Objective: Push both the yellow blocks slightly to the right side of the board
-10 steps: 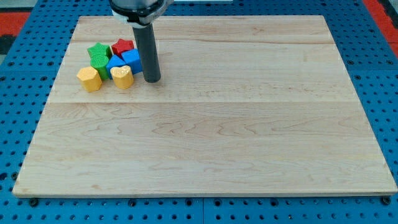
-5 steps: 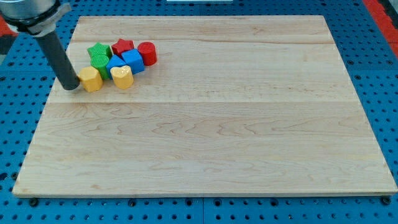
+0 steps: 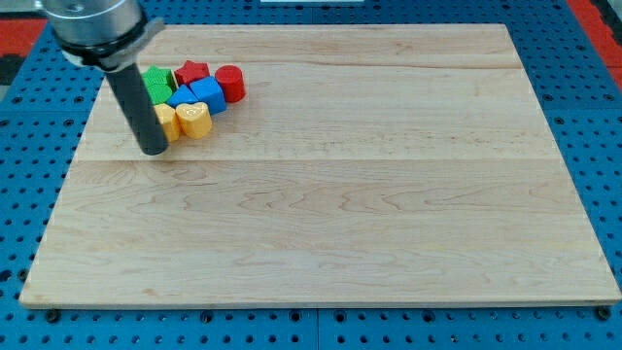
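Observation:
Two yellow blocks sit at the board's upper left. The left yellow block (image 3: pixel 168 120) is partly hidden by my rod. The right yellow block (image 3: pixel 195 120), heart-shaped, touches it. My tip (image 3: pixel 154 149) rests on the board just left of and below the left yellow block, against it. Behind them lie a green block (image 3: pixel 157 84), a blue block (image 3: pixel 205 94), a red star (image 3: pixel 192 72) and a red cylinder (image 3: pixel 230 83), packed in one cluster.
The wooden board (image 3: pixel 330 194) lies on a blue pegboard table (image 3: pixel 603 117). The cluster sits close to the board's left edge and top edge.
My tip has moved right from the board's left edge, pushing the left yellow block against the right one. Both yellow blocks have shifted slightly to the right.

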